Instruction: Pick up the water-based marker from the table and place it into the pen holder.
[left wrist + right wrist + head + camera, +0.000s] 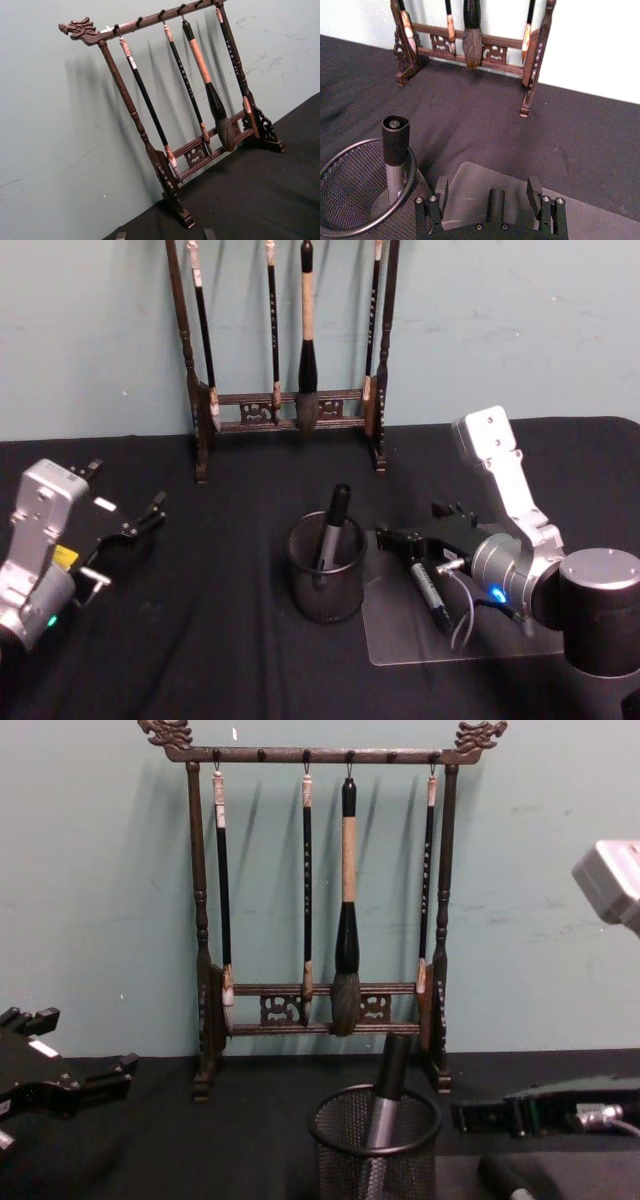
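One marker [332,525] leans inside the pen holder [340,595] — another marker [430,597] lies on the tabletop [220,640] beside it, by the right claw [395,537], wide and empty. Grasp and drop remain, likely. Left claw [128,487] parked at left — wide.

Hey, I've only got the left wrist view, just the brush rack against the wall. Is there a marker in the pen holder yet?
Observer: Yes, a black-capped marker stands in the pen holder, leaning against its rim.
Operator: What are the grippers doing?
Observer: The right gripper is open, low over the grey patch right of the holder, beside a second marker lying there. The left gripper sits open at the left of the table.
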### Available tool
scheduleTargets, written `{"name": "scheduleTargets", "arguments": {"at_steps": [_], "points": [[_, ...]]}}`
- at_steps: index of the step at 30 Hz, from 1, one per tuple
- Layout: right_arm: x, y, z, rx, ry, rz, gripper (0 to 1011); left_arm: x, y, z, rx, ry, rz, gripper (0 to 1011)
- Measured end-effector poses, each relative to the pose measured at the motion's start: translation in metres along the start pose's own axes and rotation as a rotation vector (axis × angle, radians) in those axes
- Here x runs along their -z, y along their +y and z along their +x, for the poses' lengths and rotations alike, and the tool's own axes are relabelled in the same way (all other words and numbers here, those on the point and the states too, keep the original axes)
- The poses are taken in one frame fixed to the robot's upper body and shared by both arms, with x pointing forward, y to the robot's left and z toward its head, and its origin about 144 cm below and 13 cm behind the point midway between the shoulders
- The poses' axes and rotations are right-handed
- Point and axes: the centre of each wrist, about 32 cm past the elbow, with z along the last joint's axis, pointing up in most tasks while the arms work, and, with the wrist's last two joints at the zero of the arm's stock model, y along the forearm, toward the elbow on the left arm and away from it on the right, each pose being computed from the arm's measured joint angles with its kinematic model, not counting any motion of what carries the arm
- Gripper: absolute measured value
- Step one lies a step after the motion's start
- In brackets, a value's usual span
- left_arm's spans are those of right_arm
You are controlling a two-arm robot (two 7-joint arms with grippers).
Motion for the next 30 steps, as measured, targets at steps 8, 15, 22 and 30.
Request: {"name": "scheduleTargets", "arguments": {"at_steps": [8, 15, 22, 30], "points": [[0.005, 0.006, -0.001, -0.006, -0.004, -0.054, 1000, 0.0, 0.0, 0.0, 0.0, 0.0, 0.0, 1001], [0.008, 0.011, -0.001, -0.005, -0.008, -0.091, 1000, 0.0, 0.0, 0.0, 0.0, 0.0, 0.0, 1001], [0.011, 0.016, 0.0, -0.002, -0.008, -0.11, 1000, 0.0, 0.0, 0.0, 0.0, 0.0, 0.0, 1001], [0.014, 0.02, 0.002, 0.0, -0.004, -0.123, 1002, 0.0, 0.0, 0.0, 0.0, 0.0, 0.0, 1001]]}}
